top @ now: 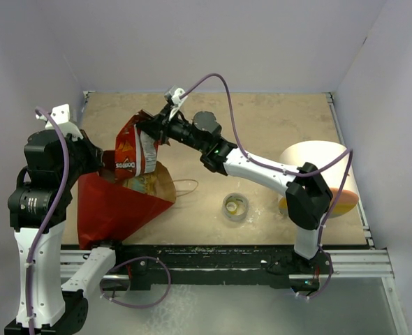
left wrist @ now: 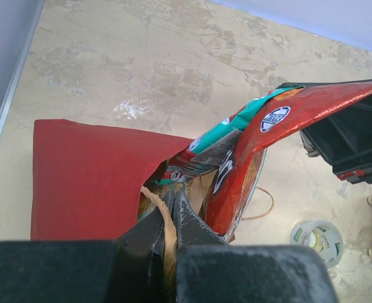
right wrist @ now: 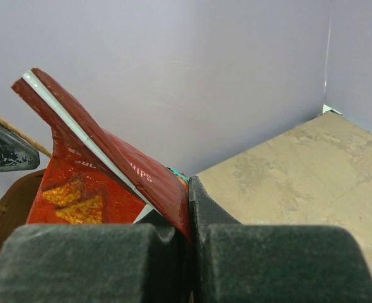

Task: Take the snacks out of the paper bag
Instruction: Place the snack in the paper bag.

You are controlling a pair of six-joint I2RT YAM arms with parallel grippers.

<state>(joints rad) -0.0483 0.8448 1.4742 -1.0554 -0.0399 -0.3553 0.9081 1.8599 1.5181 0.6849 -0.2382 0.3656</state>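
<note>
Tan mottled tabletop (top: 276, 125) — the working surface. Red paper carrier bag with brown kraft lining (top: 112, 209) — lies at the left of the table, its mouth turned up and to the right. The left gripper (left wrist: 171, 218) has its fingers pressed together on the bag's rim and thin loop handle, anchoring it.

Shiny red foil chip packet (top: 130, 150) — its long axis is steeply upright and its lower end sits inside the mouth. Its upper edge is pinched between the closed fingers of the right gripper (right wrist: 189, 205), which reaches in from the far right. The packet thus lies between the two grippers, so clearing it calls for a pull up and away from the mouth, along its own axis.

Beneath it a packet with teal marks (left wrist: 233, 126) shows in the mouth; more probably lie deeper, though the view there is blocked. Small tape roll (top: 235, 207) — on the table, well apart to the right.
</note>
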